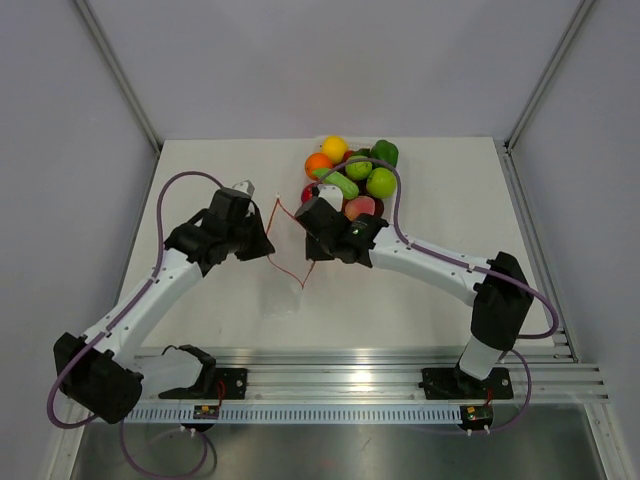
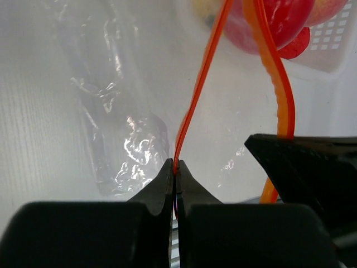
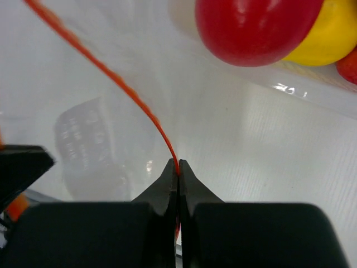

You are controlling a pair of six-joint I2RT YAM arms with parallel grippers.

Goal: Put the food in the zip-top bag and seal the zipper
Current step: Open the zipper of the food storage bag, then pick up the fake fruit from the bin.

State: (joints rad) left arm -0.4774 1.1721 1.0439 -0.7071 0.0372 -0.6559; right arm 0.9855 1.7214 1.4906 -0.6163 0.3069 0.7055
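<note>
The zip-top bag (image 1: 287,246) hangs open between my two grippers, its clear crinkly plastic (image 2: 125,142) showing in the left wrist view. The zipper (image 1: 302,285) is split into two orange-red strips that form a diamond. My left gripper (image 1: 267,245) is shut on one strip (image 2: 192,106). My right gripper (image 1: 308,242) is shut on the other strip (image 3: 131,95). The food (image 1: 352,170), red, green, orange, yellow and pink toy fruits, is piled behind the right gripper. A red fruit (image 3: 254,28) and a yellow one (image 3: 326,33) show close in the right wrist view.
The fruits sit in a white perforated tray (image 2: 329,53) at the back middle of the table. The right gripper's black body (image 2: 304,170) is close on the right in the left wrist view. Grey walls enclose the white table (image 1: 450,190).
</note>
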